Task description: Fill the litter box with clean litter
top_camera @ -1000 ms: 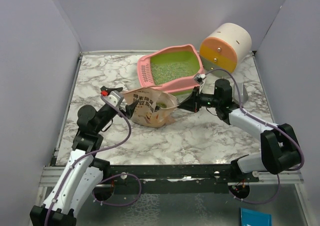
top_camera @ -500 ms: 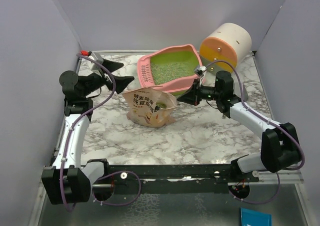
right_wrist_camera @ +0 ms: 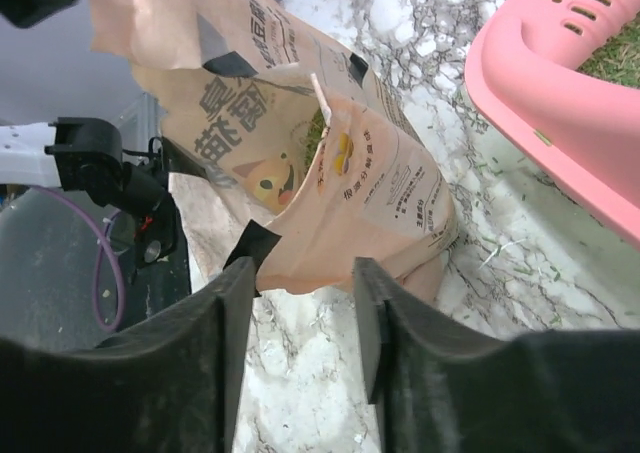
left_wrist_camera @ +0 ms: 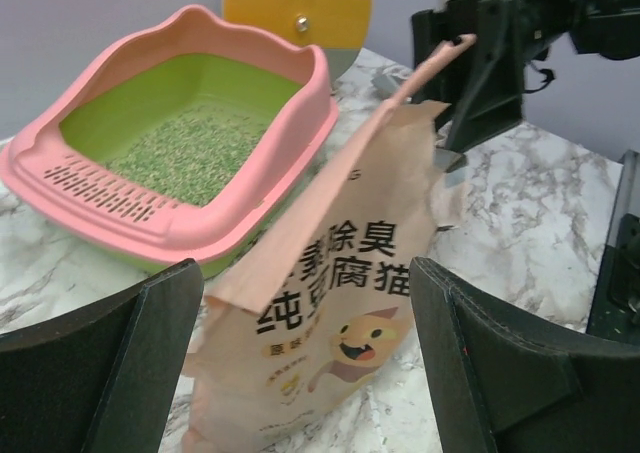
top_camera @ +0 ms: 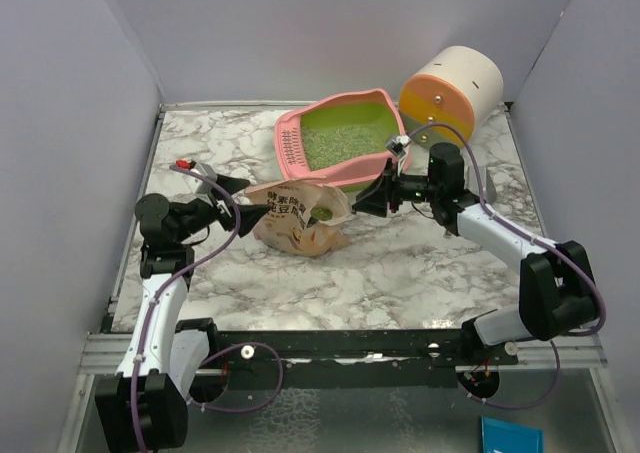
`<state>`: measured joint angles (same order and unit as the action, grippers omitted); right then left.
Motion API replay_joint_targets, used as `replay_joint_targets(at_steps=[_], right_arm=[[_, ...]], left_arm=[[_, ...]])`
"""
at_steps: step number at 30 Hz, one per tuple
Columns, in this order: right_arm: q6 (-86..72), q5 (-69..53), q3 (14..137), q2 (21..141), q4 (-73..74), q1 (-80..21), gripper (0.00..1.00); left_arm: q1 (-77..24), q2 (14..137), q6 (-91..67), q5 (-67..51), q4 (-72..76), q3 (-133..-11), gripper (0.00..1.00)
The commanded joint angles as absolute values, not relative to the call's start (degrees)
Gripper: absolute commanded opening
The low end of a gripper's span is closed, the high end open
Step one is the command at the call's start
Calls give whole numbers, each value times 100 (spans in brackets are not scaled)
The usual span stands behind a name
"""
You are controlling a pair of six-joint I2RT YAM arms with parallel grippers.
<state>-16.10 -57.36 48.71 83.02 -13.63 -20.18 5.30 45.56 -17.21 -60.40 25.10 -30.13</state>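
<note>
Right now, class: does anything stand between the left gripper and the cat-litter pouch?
Nothing visible does. The left gripper is open, and the tan cat-litter pouch sits straight ahead of it.

You are looking at two arms mounted on the black rail (top_camera: 340,345): the left arm (top_camera: 155,313) and right arm (top_camera: 495,235) are wearing white shells, black joints, looping purple cables (top_camera: 237,231) and matte black fingers (left_wrist_camera: 95,373).

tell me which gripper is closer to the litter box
Right. The right gripper is beside the near rim of the litter box; the left gripper is beside the bag.
</note>
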Motion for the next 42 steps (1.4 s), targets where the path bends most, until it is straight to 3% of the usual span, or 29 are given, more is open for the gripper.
replay_joint_targets(at_steps=[1,10,14,22,26,32,36,42], right_arm=[[-1355,-6044,4759,7982,-1652,-1995,48],[-1103,-6029,4456,7738,-1679,-1994,51],[-1267,-6224,4165,7566,-2079,-1995,51],[-1140,-6324,4147,7517,-2116,-1993,51],[-1310,-6593,4166,7975,-2525,-1994,51],[-1495,-6712,4157,8383,-3238,-2012,51],[-1594,-6700,4212,8614,-3632,-2051,51],[-1921,-6714,4223,8964,-4683,-2245,50]], left_arm=[[578,5030,-1179,-5541,2617,-3210,87],[673,5416,-742,-5539,2613,-3364,87],[674,5701,-1278,-5797,3764,-3019,87],[666,6460,-1618,-6300,4449,-3164,82],[668,7035,-2673,-6403,5772,-3115,67],[686,8305,-5448,-6286,10012,-2833,43],[694,8905,-6100,-6433,10221,-3184,24],[694,8804,-5936,-6343,10213,-3101,3]])
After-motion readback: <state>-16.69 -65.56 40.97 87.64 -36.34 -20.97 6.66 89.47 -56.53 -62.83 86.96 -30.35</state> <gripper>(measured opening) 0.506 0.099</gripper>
